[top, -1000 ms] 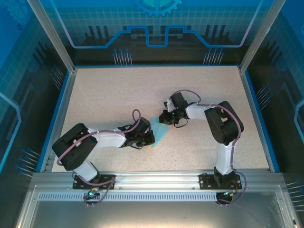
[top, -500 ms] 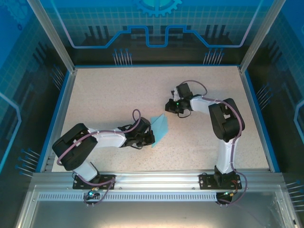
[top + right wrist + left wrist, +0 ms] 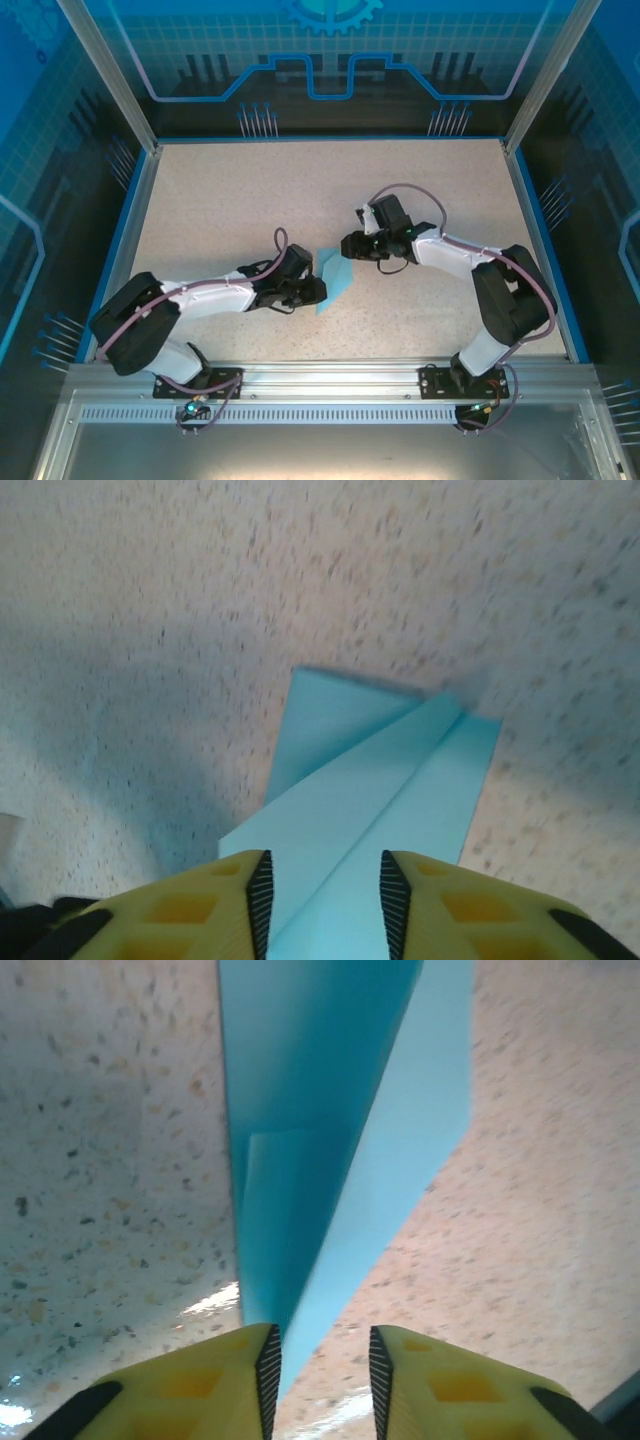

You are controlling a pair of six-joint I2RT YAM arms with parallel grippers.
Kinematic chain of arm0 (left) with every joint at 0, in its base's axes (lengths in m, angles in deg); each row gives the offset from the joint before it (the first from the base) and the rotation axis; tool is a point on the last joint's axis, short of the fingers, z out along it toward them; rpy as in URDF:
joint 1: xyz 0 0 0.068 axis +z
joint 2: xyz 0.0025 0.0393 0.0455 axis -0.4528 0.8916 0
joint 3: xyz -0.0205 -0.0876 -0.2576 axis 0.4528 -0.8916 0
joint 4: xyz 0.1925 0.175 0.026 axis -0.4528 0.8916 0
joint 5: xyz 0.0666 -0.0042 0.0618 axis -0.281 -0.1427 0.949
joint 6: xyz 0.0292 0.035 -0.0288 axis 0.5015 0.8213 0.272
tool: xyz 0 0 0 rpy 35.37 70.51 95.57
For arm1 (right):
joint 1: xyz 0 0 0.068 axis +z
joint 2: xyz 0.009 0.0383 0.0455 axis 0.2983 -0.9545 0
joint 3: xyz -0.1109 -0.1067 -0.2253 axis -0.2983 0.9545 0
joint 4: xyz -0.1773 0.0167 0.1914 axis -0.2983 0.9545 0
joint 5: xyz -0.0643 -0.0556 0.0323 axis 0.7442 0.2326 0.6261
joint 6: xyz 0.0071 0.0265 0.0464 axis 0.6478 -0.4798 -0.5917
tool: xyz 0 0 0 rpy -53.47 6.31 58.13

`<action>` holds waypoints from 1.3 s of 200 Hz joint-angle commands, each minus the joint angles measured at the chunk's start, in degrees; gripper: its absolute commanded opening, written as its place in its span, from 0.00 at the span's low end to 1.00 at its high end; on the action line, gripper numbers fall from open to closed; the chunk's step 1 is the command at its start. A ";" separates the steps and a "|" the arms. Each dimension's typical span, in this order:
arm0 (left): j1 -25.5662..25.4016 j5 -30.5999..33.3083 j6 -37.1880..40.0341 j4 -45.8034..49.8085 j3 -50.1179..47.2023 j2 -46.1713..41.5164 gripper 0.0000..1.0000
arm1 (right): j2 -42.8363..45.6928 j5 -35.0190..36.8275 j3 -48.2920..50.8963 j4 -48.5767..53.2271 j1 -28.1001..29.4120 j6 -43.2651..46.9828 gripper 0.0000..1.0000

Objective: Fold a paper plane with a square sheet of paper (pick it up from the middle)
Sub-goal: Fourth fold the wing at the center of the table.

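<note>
The light-blue sheet of paper is folded into a slim pointed paper plane (image 3: 336, 274) with creased wings, lying mid-table between the two arms. My left gripper (image 3: 318, 290) sits at its near-left end. In the left wrist view the paper plane (image 3: 330, 1140) runs away from the open left gripper (image 3: 323, 1345), its narrow end between the yellow fingers (image 3: 200, 1385) close to the left pad. My right gripper (image 3: 348, 247) hovers at the far end. In the right wrist view the right gripper (image 3: 325, 870) stands open above the paper plane (image 3: 380, 780), jaws apart over its centre crease.
The speckled beige table (image 3: 230, 200) is fenced by a blue rim and metal posts, with blue panels behind. An aluminium rail (image 3: 320, 385) holding both arm bases runs along the near edge.
Both grippers have gone from shut to open. The right gripper, which had drawn back toward the far right, came back higher over the paper's far end. The left arm has risen slightly.
</note>
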 commanded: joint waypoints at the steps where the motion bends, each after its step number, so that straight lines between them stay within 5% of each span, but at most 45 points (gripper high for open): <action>1: 0.19 4.06 1.11 1.84 1.81 -2.66 0.34 | 1.20 1.82 1.90 -0.11 1.65 -1.84 0.41; 188: 3.35 3.27 5.42 -0.35 7.97 10.42 0.43 | -8.96 -0.84 -0.69 -4.00 4.44 -7.72 0.41; 260: 3.75 7.52 4.76 7.00 10.76 14.24 0.24 | -7.76 -2.06 0.31 -5.15 4.43 -8.80 0.40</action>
